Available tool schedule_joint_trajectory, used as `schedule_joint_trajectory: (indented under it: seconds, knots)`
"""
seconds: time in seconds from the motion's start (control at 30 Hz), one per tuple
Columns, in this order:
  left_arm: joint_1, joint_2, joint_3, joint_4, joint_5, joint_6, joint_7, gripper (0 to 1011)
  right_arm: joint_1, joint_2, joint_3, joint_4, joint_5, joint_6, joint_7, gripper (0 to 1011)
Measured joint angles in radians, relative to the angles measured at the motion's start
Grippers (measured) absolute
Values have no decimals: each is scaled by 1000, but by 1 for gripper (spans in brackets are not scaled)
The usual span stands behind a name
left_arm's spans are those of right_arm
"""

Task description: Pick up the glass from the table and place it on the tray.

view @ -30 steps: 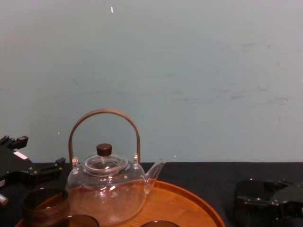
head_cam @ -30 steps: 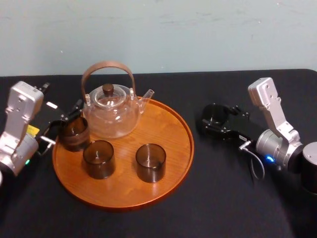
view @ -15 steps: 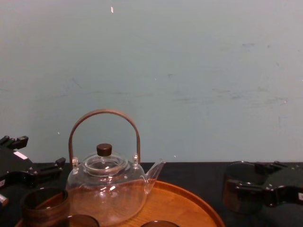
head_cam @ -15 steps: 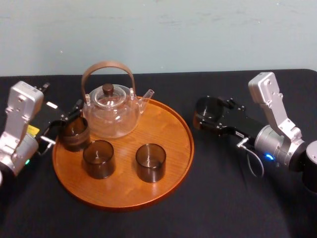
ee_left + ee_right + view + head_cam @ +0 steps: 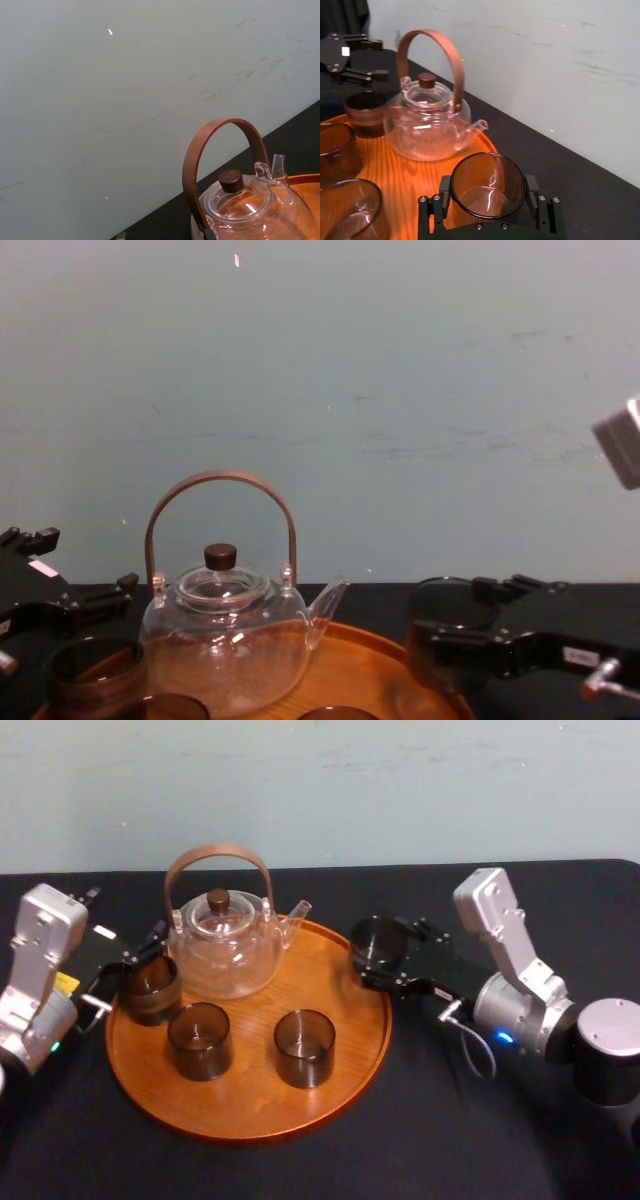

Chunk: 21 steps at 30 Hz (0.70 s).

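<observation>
Head view: right gripper point(image 5: 385, 956) was clamped on the glass point(image 5: 378, 942), one finger on each side of its wall. The glass sat upright in the grip, over the right rim of the tray point(image 5: 330, 1092).

Chest view: glass point(image 5: 448, 632) was lifted off the black table point(image 5: 390, 600) and level with the tray rim, just right of the teapot spout.

Right wrist view: glass point(image 5: 487, 184) appeared empty, mouth up, between the two black fingers point(image 5: 445, 192). The tray's orange wood showed behind and below it.

On the tray: glass teapot point(image 5: 222, 946) with a bent wooden handle, standing at the back left. Three more dark glasses stood upright there: one at the left rim point(image 5: 150, 988), one in front of the teapot point(image 5: 199, 1040), one near the middle point(image 5: 304, 1047). None of them touched another.

Left gripper point(image 5: 128, 968) was at the tray's left edge, by the left-rim glass, fingers spread apart and holding nothing. The right wrist view showed it apart from that glass.
</observation>
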Motion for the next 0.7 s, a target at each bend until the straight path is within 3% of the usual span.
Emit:
schedule_joint_trajectory:
  seconds: [0.7]
  knots:
    - [0,0,0,0,0,0,0,1001,55,-45,-77,76,-41,-20,21,904]
